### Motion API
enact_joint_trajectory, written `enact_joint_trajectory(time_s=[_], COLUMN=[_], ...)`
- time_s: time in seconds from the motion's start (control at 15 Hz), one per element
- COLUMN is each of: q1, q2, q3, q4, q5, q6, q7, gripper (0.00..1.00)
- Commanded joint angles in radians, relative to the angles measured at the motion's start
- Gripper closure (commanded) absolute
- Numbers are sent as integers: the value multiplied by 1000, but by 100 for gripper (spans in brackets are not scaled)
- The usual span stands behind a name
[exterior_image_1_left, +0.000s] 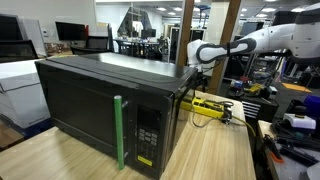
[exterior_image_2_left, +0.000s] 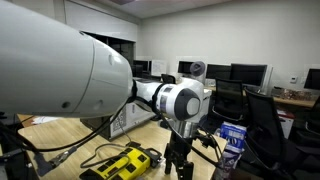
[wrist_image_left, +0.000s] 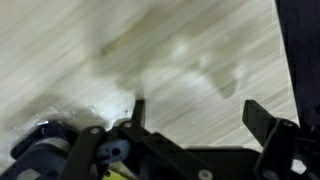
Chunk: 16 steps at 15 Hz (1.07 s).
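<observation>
- Although the gripper hangs close over the bare wooden table, its fingers are spread wide in the wrist view and hold nothing. Whether a fingertip touches the wood, I cannot tell.
- In both exterior views the gripper points down, just beside the rear corner of the microwave on its control-panel side.
- The black microwave stands on the left part of the table. Its door, with a green handle strip, faces the viewer's side. Its long axis runs along the door face, from the far left toward the near right. The dark floor beyond the table's edge shows just beside one finger in the wrist view.
- The yellow-and-black power strip lies flat on the table, near the gripper and just right of the microwave. Its long axis leads away from the microwave's side toward the table's right edge. Which end is its front, I cannot tell.
- A blue box stands right of the gripper in an exterior view.
</observation>
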Motion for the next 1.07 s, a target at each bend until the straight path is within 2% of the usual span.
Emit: enact_joint_trajectory(time_s=[0.0, 0.27, 0.53, 0.73, 0.87, 0.93, 1.0], q1=[12, 128, 276, 387, 473, 379, 389], q2=[-236, -437, -632, -767, -855, -832, -862], q3=[-147, -287, -440, -562, -665, -562, -581], q4=[-174, -266, -378, -473, -545, -573, -606], q5=[114, 183, 298, 392, 427, 342, 338], q6=[119, 213, 309, 437, 581, 600, 673], q7=[84, 243, 384, 473, 547, 632, 675], gripper=[0, 0, 0, 0, 0, 0, 0])
